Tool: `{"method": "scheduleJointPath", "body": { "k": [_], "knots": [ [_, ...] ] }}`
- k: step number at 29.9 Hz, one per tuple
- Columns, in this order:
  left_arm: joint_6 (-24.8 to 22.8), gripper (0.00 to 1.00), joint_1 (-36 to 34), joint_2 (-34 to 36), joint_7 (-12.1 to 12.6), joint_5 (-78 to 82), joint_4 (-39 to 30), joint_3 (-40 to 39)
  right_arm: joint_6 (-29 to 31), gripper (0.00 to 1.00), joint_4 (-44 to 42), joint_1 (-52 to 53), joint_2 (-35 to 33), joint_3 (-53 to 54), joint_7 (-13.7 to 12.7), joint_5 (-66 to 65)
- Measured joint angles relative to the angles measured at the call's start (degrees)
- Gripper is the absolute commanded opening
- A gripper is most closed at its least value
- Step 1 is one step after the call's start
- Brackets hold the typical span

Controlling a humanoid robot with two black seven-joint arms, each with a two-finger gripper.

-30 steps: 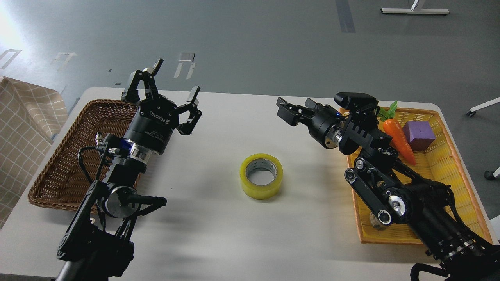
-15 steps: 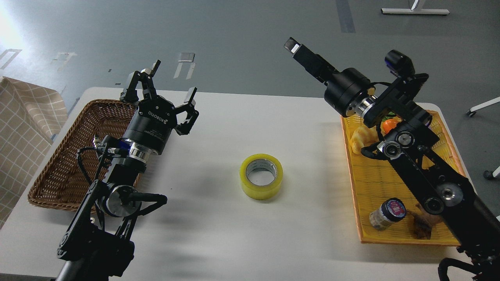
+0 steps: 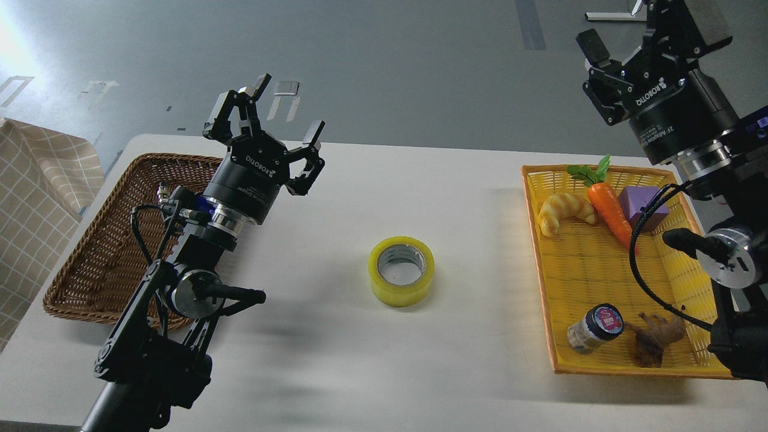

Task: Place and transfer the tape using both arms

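At far left we note a brown wicker basket [image 3: 96, 258] on the white table [image 3: 336, 360]. Our left gripper [image 3: 277, 114] hangs above the basket's inner edge, jaws spread wide, holding nothing. The tape [image 3: 401, 270] lies flat at mid-table, core upward, well apart from both grippers. The yellow tray [image 3: 600, 264] holds a croissant [image 3: 563, 211], carrot [image 3: 609, 207], purple block [image 3: 642, 207] and jar [image 3: 593, 328]. Our right gripper [image 3: 636, 36] is raised above the tray's far corner, jaws released, empty.

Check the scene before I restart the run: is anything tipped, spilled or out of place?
Only the jar in the yellow tray lies on its side. The tape sits flat on the table between the trays, untouched. No spill or damage shows.
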Motion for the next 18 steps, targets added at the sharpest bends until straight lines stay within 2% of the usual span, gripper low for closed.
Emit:
{"method": "scheduleJointPath", "body": {
  "k": [9, 18],
  "knots": [
    [-0.6, 0.98, -3.4, 1.3, -0.6, -0.2, -0.5, -0.9, -0.4, 1.0, 2.8, -2.5, 6.2, 0.3, -0.9, 2.9],
    [-0.7, 0.98, -4.7, 0.3, -0.3, 0.2, -3.3, -2.6, -0.4, 1.0, -1.3, -1.2, 7.9, -0.3, -1.0, 2.7]
  ]
}}
